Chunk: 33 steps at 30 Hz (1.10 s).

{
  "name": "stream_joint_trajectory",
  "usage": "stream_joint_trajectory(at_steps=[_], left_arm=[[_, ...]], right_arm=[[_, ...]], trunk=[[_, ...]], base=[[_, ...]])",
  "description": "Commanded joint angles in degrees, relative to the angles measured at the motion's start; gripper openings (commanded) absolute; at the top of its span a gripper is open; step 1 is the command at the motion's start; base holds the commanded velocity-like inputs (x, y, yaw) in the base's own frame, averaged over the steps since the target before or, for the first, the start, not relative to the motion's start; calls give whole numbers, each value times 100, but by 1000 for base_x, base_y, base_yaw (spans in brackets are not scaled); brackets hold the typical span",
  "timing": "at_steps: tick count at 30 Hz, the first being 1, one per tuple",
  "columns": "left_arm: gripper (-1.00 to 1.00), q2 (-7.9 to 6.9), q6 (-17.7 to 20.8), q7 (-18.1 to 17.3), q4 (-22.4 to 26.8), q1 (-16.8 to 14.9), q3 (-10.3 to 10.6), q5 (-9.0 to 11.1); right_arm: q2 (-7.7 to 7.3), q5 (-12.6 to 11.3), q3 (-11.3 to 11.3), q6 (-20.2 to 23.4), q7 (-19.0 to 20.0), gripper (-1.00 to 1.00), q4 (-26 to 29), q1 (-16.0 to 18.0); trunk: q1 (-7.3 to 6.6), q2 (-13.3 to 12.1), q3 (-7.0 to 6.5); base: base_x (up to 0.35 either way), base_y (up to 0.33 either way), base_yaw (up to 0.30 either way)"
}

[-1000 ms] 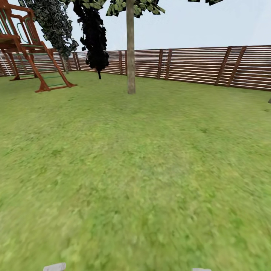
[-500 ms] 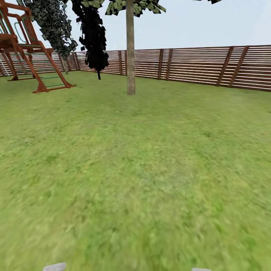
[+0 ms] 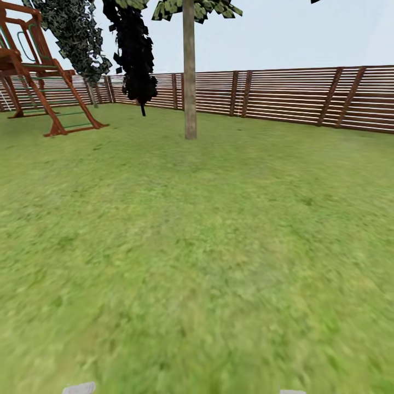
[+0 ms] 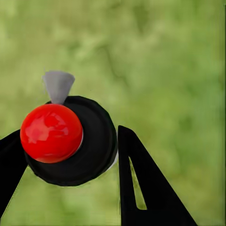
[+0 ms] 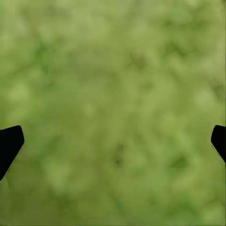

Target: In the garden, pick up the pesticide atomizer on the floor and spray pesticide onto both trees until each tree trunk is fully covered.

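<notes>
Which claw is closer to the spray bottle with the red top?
The left. The left claw is shut on the spray bottle. The right claw is open, over bare grass.

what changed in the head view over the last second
The whole view shifted: the tree trunk sits slightly lower and the play frame slid left, so the camera moved, not the things. The left end effector holds the atomizer; the right end effector is open over grass.

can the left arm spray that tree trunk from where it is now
Probably not yet. The left gripper holds the atomizer over grass, while the tree trunk stands far off across open lawn; nothing blocks the way.
</notes>
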<state>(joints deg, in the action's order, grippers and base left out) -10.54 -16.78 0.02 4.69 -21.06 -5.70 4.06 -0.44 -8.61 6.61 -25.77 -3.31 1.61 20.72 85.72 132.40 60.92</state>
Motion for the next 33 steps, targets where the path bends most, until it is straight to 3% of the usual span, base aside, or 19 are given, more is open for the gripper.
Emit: stream_joint_trajectory(at_steps=[1,33], left_arm=[[-100,0,-18,-10,-6,-3,-10,42],[-100,2,-18,-10,-7,-3,-10,42]], right_arm=[[0,-53,51,-15,-11,100,-3,3],[0,-53,51,-15,-11,100,-3,3]], trunk=[[3,2,5],[3,2,5]], base=[[337,0,0],[337,0,0]])
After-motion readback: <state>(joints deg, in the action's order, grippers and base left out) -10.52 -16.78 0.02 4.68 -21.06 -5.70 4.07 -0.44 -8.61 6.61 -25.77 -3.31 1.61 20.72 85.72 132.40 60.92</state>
